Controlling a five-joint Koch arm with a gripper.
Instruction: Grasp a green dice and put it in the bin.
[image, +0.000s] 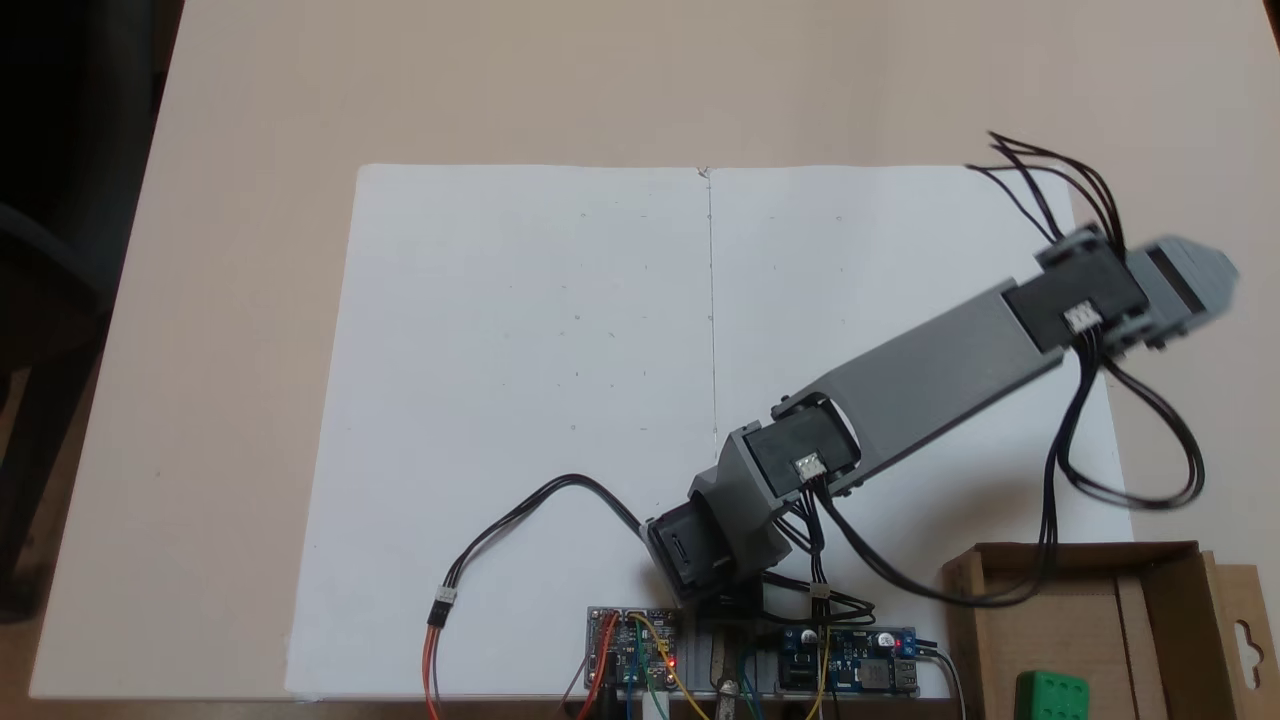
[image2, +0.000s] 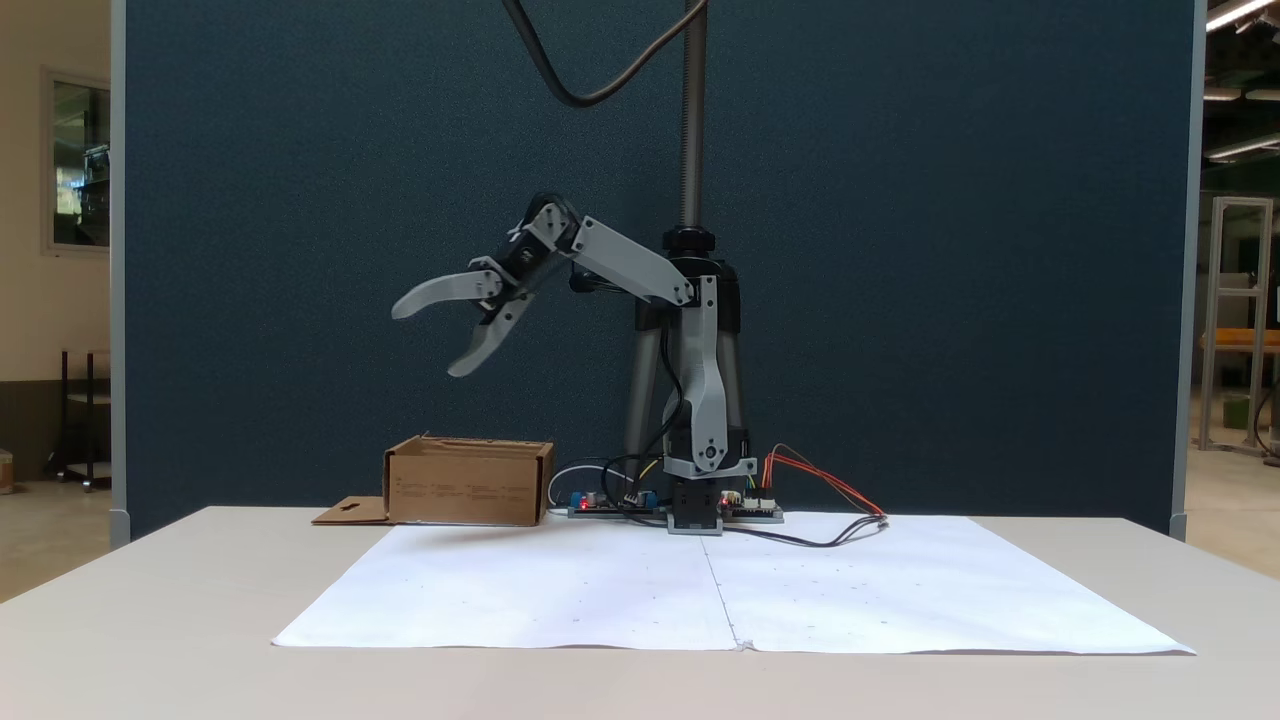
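Green plastic catches my eye first: the green dice (image: 1051, 696) sits inside the bin (image: 1100, 610), on its cardboard floor near the bottom edge of the fixed view that looks down. I see the bin at the table's corner beside the arm's base, on a corner of the white paper (image: 520, 400) that covers the middle of the table (image: 250, 120). One flap with a hang-hole cutout lies spread outward on the side of the bin away from the arm.

From the fixed view at table height, I read the gripper (image2: 430, 338) as released: its two grey jaws are spread wide with nothing between them, one pointing out level and the other angled down. It hangs above the table, not over the bin. From above, the gripper (image: 1185, 275) shows blurred, beyond the paper's side edge.

Black cables (image: 1120, 440) loop from the arm's wrist down toward the bin's near wall. Circuit boards (image: 640, 645) with small red lights lie at the base along the table's edge.
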